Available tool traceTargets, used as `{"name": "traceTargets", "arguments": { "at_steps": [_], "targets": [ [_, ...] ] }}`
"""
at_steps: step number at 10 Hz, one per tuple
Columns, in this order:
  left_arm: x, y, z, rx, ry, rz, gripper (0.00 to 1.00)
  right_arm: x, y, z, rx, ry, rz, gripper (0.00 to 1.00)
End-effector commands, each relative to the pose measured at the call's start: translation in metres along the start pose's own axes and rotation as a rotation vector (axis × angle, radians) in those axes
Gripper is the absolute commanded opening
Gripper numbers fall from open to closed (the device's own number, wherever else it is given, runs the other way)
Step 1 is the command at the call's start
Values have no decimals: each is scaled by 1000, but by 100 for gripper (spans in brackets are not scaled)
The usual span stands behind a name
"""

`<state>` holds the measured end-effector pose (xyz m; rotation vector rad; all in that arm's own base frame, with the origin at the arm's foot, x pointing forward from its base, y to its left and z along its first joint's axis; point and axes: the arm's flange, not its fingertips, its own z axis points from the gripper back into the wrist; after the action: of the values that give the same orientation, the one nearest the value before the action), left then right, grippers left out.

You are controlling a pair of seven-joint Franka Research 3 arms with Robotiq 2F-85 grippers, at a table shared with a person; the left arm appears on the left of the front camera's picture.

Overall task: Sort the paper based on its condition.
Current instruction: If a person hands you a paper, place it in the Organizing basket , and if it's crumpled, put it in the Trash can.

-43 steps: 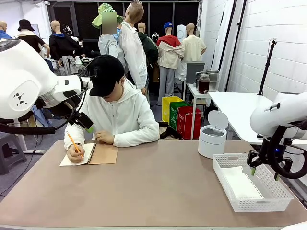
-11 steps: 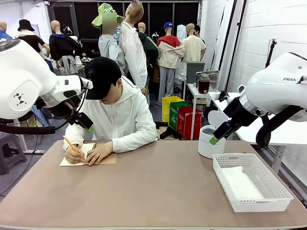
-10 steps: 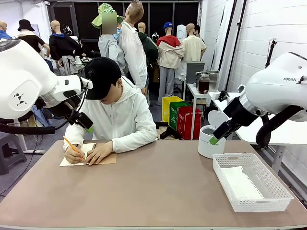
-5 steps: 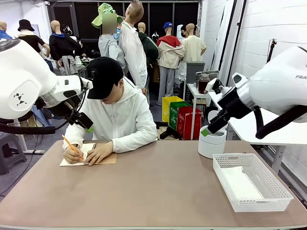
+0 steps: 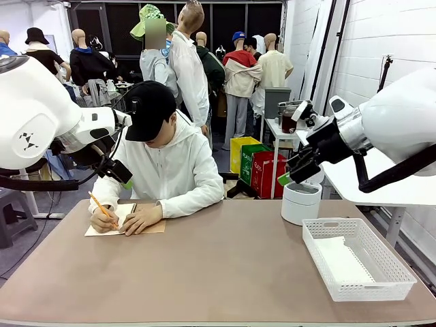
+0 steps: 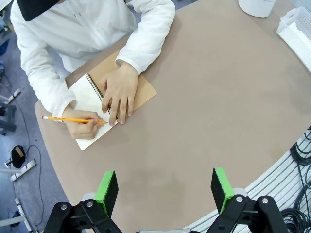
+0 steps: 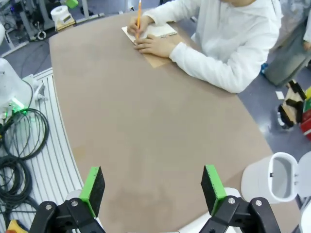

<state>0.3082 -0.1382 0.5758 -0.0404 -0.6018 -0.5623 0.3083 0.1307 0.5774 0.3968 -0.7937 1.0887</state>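
**Two grippers spread wide, one sheet in the basket**

The brown table (image 5: 218, 272) spans the front view. At its far side, a person (image 5: 170, 170) in a white hoodie leans over it. The left gripper (image 6: 164, 187) hangs above the table's left part, fingers parted and holding nothing. The right gripper (image 7: 152, 187) is raised high over the right side, its fingers likewise released and bare. The white mesh basket (image 5: 317, 259) sits at the table's right, and the paper (image 5: 343, 262) lies flat inside it. A small white bin (image 5: 300, 203) stands just behind the basket. One hand (image 6: 119, 92) rests on a brown-covered spiral notebook (image 6: 143, 92). The other hand (image 6: 82, 128) holds an orange pencil (image 6: 68, 119) to the page.
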Motion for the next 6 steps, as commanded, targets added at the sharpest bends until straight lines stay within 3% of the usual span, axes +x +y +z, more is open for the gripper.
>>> {"name": "traceTargets", "arguments": {
  "at_steps": [1,2,6],
  "targets": [
    [-1,1,0,-1,0,1,100,-16,6,-11,30,-24,-3,100],
    [-1,1,0,-1,0,1,100,0,0,0,0,0,0,100],
    [-1,1,0,-1,0,1,100,0,0,0,0,0,0,100]
  ]
}}
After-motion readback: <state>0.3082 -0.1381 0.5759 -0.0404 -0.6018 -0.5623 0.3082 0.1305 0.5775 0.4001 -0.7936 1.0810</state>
